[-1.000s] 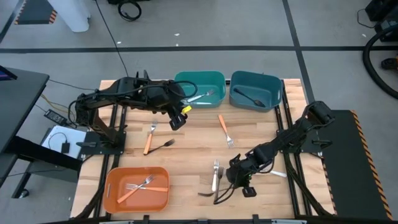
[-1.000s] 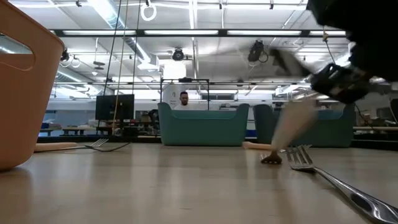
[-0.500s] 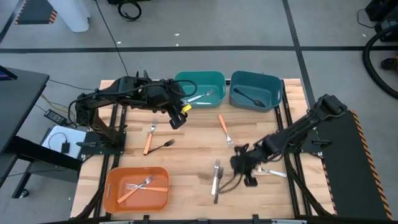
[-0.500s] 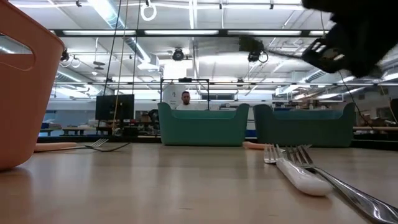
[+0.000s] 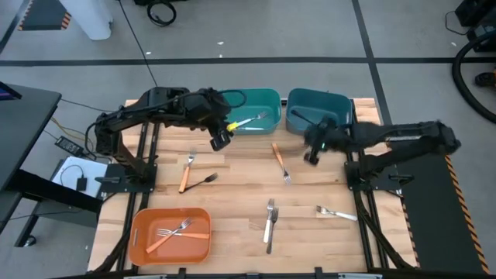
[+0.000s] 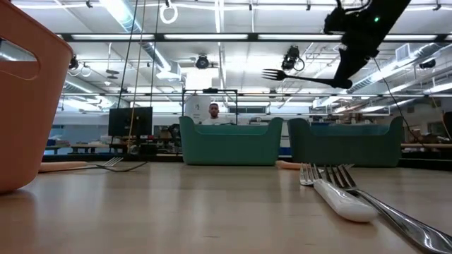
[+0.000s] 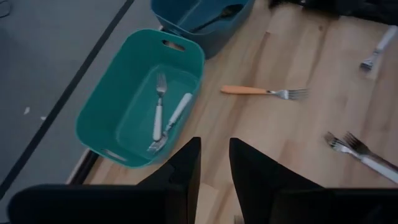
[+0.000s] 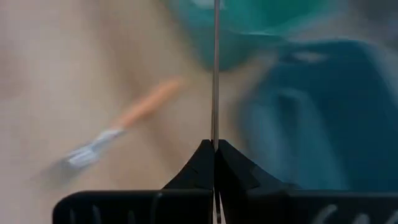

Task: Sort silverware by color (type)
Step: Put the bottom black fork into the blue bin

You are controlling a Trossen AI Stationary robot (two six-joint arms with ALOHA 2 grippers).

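A dark fork (image 6: 300, 77) is held clamped between the closed fingers of the right gripper (image 5: 314, 147), lifted well above the table (image 5: 240, 182) beside the darker teal bin (image 5: 318, 113) (its tines jut sideways from the fingertips). The left gripper (image 5: 220, 138) is held near the lighter teal bin (image 5: 249, 111), fingers slightly parted and grasping nothing. An orange-handled fork (image 5: 280, 161) lies between the grippers.
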